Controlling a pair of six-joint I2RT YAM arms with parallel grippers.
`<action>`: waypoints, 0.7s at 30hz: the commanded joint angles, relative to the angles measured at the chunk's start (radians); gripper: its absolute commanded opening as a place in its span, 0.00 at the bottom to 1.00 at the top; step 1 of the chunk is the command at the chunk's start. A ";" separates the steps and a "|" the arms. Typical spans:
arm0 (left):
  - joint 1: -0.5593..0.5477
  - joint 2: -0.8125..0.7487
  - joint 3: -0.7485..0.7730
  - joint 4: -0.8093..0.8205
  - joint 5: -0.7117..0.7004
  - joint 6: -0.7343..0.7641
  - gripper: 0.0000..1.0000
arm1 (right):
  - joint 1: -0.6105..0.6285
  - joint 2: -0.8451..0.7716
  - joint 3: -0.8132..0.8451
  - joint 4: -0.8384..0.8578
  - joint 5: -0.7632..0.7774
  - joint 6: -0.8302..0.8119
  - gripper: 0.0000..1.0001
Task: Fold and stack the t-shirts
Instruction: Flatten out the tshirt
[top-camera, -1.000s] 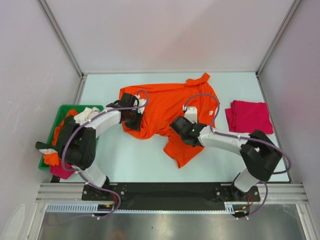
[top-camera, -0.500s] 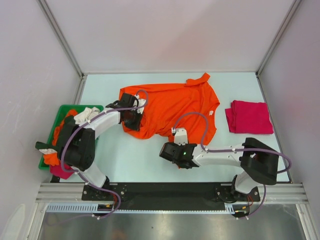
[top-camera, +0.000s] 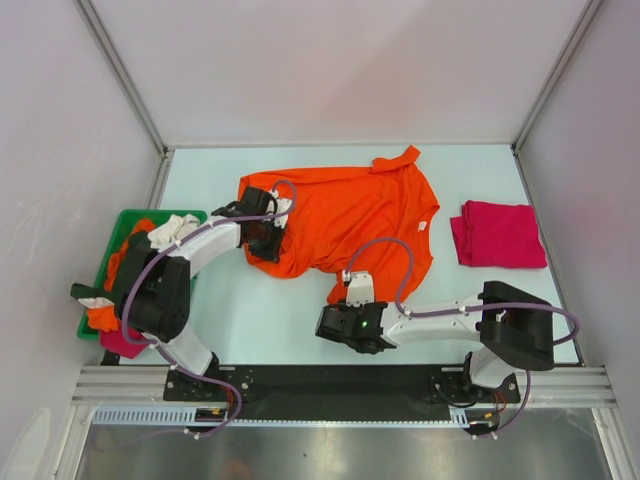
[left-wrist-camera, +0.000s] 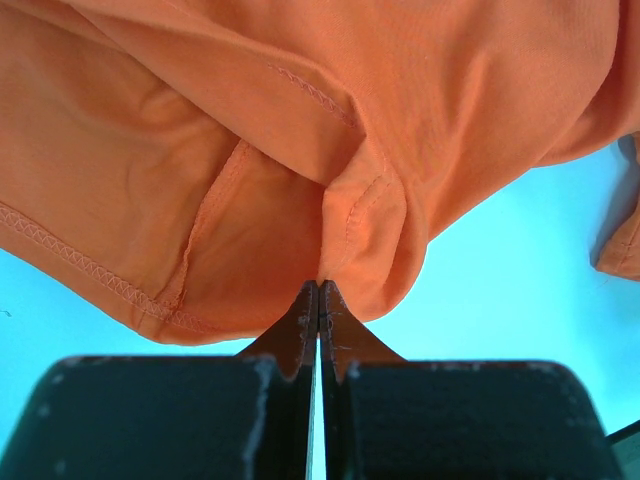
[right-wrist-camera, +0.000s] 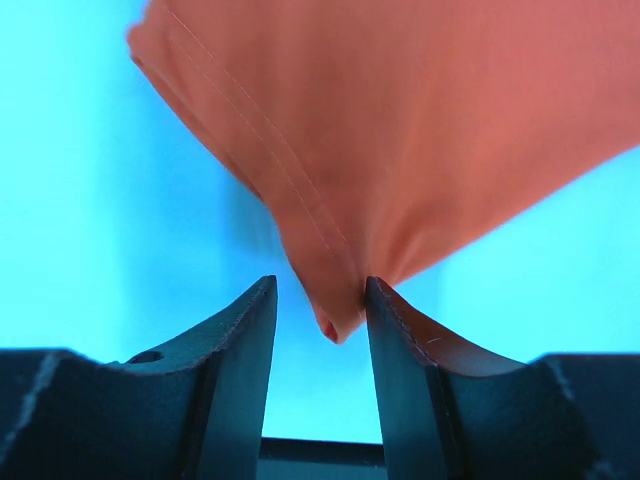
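My left end effector (left-wrist-camera: 318, 288) pinched shut on the orange t-shirt (left-wrist-camera: 330, 110), right end effector (right-wrist-camera: 320, 290) part open around its corner

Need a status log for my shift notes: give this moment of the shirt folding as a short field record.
orange t-shirt: spread out and rumpled on the table, not folded
magenta t-shirt: folded, on the right, apart from the orange t-shirt
green bin: at the table's left edge, more cloth inside
left gripper: shut on a fold of the orange t-shirt
right gripper: jaws apart with an orange corner between them; cannot tell if it is clamped
stack: one folded shirt so far
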 joint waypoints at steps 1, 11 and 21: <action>-0.004 -0.024 -0.002 0.023 -0.002 -0.011 0.00 | 0.023 -0.034 -0.031 -0.062 0.047 0.124 0.45; -0.004 -0.010 0.004 0.023 0.004 -0.014 0.00 | 0.001 0.011 -0.034 -0.114 0.096 0.176 0.41; -0.004 -0.024 -0.001 0.022 -0.002 -0.011 0.00 | 0.000 0.018 0.010 -0.119 0.138 0.165 0.00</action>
